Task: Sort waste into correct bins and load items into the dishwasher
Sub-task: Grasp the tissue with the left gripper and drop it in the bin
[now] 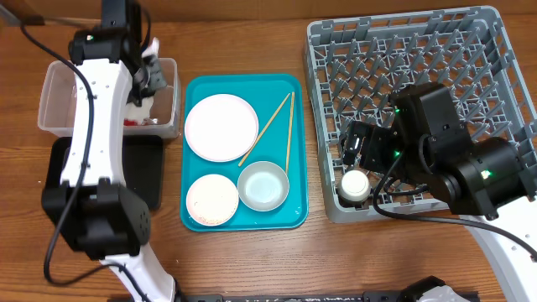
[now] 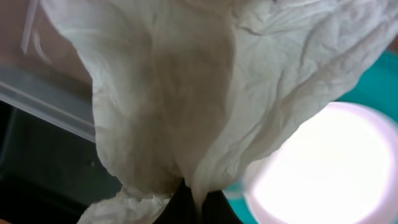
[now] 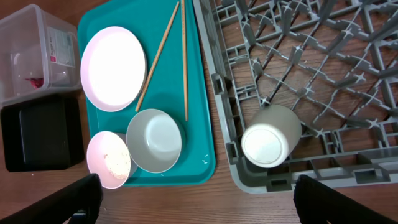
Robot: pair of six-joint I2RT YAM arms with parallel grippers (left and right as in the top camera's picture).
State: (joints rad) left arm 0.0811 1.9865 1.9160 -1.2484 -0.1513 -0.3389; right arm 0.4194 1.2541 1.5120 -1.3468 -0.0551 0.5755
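The grey dish rack [image 1: 419, 67] fills my right side. Next, the teal tray [image 1: 201, 88] carries the large plate [image 1: 221, 127], bowl [image 1: 263, 185], small plate [image 1: 211, 200] (grains on it) and chopsticks [image 1: 267, 127]. Over the clear tub [image 1: 52, 92], my left gripper [image 1: 153, 77] pinches the napkin [image 2: 186, 93] tight. Smallest, the white cup [image 1: 353, 186] lies in the rack's front corner, with my right gripper [image 3: 196, 190] spread wide above.

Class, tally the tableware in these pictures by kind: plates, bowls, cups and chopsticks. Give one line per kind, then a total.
Plates: 2, the large white plate and the small pinkish plate
Bowls: 1, the grey bowl
Cups: 1, the white cup in the dish rack
Chopsticks: 2
Total: 6
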